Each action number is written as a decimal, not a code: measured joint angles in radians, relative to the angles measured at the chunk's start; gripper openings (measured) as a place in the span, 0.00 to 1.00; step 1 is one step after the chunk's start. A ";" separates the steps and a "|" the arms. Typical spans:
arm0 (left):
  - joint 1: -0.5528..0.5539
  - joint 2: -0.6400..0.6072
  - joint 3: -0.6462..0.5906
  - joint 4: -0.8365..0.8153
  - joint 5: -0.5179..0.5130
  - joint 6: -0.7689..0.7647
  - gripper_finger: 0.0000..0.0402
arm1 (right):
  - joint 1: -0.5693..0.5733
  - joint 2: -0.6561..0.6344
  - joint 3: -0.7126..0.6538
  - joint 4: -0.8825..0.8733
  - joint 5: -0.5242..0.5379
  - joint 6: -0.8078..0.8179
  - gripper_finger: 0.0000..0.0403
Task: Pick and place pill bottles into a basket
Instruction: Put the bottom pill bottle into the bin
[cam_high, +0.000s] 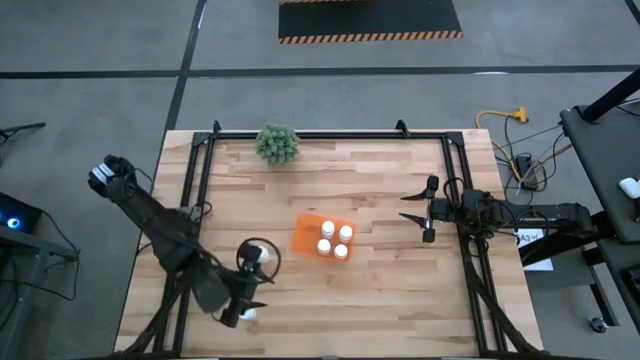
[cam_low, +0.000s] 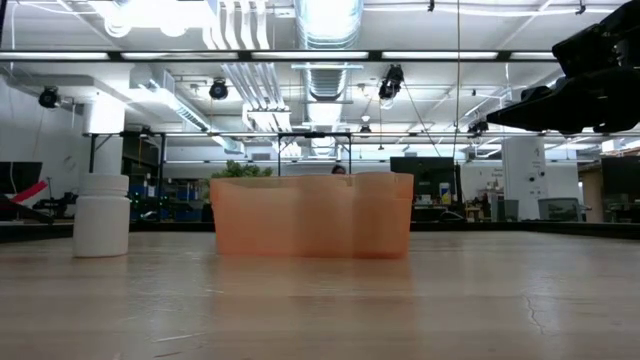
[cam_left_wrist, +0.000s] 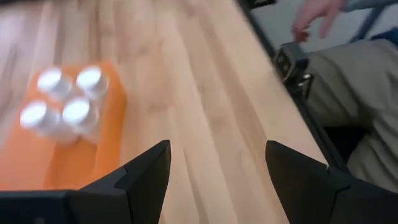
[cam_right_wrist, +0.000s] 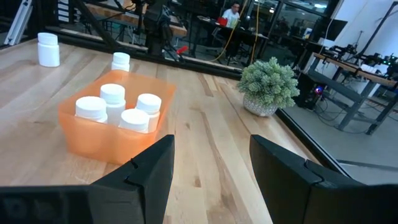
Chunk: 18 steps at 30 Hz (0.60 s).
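The orange basket (cam_high: 322, 238) stands mid-table with several white-capped pill bottles (cam_high: 336, 240) upright inside; it also shows in the right wrist view (cam_right_wrist: 115, 124) and the left wrist view (cam_left_wrist: 62, 149). One bottle (cam_high: 252, 256) stands on the table left of the basket, and another (cam_high: 248, 315) stands near the front edge. My left gripper (cam_high: 256, 292) is open and empty left of the basket, between these two bottles; it also shows in its wrist view (cam_left_wrist: 217, 174). My right gripper (cam_high: 408, 206) is open and empty right of the basket, above the table.
A green bushy plant (cam_high: 277, 143) stands at the table's far edge. Black rails (cam_high: 455, 180) run along the table's sides. A person's hand (cam_left_wrist: 314, 15) and leg show beyond the table's edge in the left wrist view. Bare wood lies between the basket and my right gripper.
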 joint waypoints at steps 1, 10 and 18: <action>-0.008 0.017 0.016 -0.030 -0.014 -0.045 0.61 | 0.000 0.000 0.000 0.000 0.000 0.000 0.49; -0.020 0.146 0.119 -0.127 -0.052 -0.361 0.61 | 0.000 0.000 0.000 0.000 0.000 0.000 0.49; -0.023 0.248 0.185 -0.230 -0.051 -0.629 0.61 | 0.000 0.000 0.000 0.000 0.000 0.000 0.49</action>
